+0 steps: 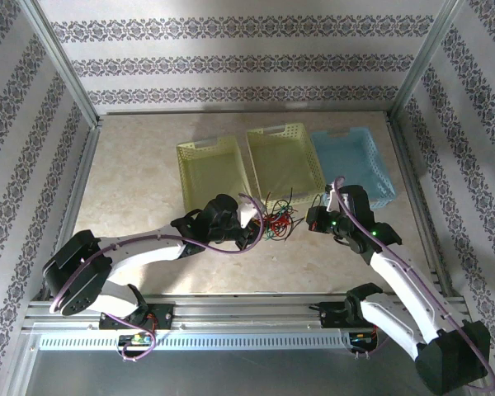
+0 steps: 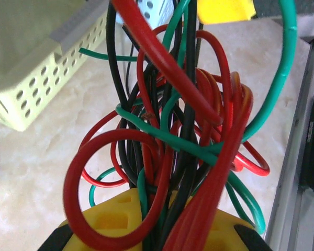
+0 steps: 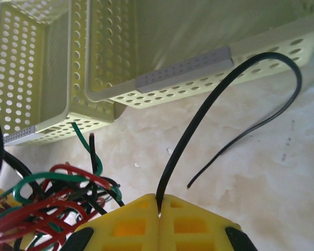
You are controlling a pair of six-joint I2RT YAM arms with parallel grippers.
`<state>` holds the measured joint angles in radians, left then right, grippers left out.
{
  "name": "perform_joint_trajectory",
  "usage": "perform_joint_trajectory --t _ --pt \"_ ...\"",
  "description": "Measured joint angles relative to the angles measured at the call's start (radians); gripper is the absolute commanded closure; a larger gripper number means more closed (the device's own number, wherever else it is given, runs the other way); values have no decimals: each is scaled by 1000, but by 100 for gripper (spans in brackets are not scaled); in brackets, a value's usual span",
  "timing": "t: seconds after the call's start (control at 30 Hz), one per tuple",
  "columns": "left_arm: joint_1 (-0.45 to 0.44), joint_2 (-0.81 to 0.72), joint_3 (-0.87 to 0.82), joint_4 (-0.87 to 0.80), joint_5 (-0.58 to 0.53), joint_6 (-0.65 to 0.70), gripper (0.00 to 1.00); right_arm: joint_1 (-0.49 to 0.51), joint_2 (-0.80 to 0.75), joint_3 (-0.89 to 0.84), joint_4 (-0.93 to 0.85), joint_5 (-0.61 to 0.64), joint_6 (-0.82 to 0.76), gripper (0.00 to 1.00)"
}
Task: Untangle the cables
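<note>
Three baskets stand in a row toward the far edge of the table (image 1: 148,190). Two are pale yellow, the left yellow basket (image 1: 184,177) and the middle yellow basket (image 1: 285,161). The third, the blue basket (image 1: 351,165), is the one nearest the right edge. All three look empty from above.

The cables (image 1: 276,219) hang in one knot above the table just on the near side of the two yellow baskets, about midway between the left and right edges. They come in three colours: red, green and black. The loops cross too tightly to count the separate wires.

The left pincer (image 1: 252,217) reaches in from the left and meets the knot. In its wrist view the left pincer (image 2: 162,230) is closed down on a bundle of the cables (image 2: 172,146), with red, green and black strands running out between its yellow fingers (image 2: 112,219).

The right pincer (image 1: 313,219) sits just right of the knot. In its wrist view the right pincer (image 3: 159,206) is fully closed, its two yellow fingers (image 3: 131,225) pressed together on one black cable (image 3: 209,104). That wire rises from the fingertips, arches over and ends free above the table, apart from the rest of the cables (image 3: 47,204) at the lower left.
</note>
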<state>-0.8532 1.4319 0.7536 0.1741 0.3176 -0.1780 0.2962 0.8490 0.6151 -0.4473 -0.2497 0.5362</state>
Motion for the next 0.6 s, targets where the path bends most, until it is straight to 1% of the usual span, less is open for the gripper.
perform_joint_trajectory --t 0.13,0.23,0.37,0.6 --pt "2 8 -2 18 5 -11 81 -7 -39 0 -56 72 22 100" --pt "8 9 -16 -19 8 -12 74 -37 -58 0 -95 207 42 100" --pt "17 27 -44 -93 8 -13 73 -57 -70 1 -147 348 69 100" --pt "18 31 -54 -112 8 -13 74 -57 -95 31 -214 474 74 100"
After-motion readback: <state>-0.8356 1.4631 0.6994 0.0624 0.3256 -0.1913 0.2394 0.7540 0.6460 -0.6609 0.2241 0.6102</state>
